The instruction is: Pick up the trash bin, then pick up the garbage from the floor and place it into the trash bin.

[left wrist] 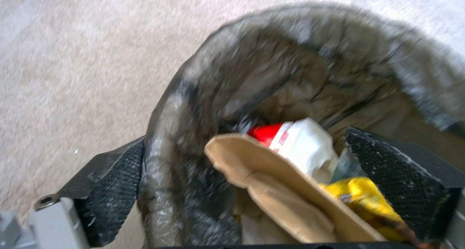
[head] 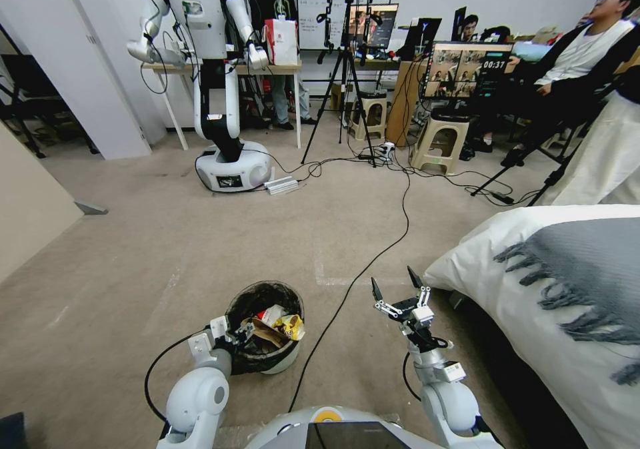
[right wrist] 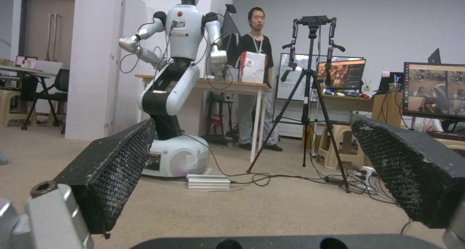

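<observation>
The carpeted floor spreads across the head view, with a bed under a grey fringed blanket at about 3 o'clock. A black cable snakes over the carpet from 12 o'clock down toward the robot's base.

The trash bin, white with a black bag liner over its rim, sits at roughly 7 o'clock, just ahead of the robot's left shoulder. The left arm is bent at the elbow, forearm reaching forward and inward to the bin's near rim. The left end effector is open over that rim: in the left wrist view one pad lies outside the liner-covered wall and the other pad stands inside the bin, with the rim between them.

Garbage lies inside the bin: a brown paper piece, a red-and-white wrapper behind it, and a yellow wrapper beside the inner pad.

The right arm rises at about 5 o'clock, forearm upright and wrist tipped forward. The right end effector hangs in the air above the carpet, near the bed's corner, its fingers spread wide with nothing between them.
</observation>
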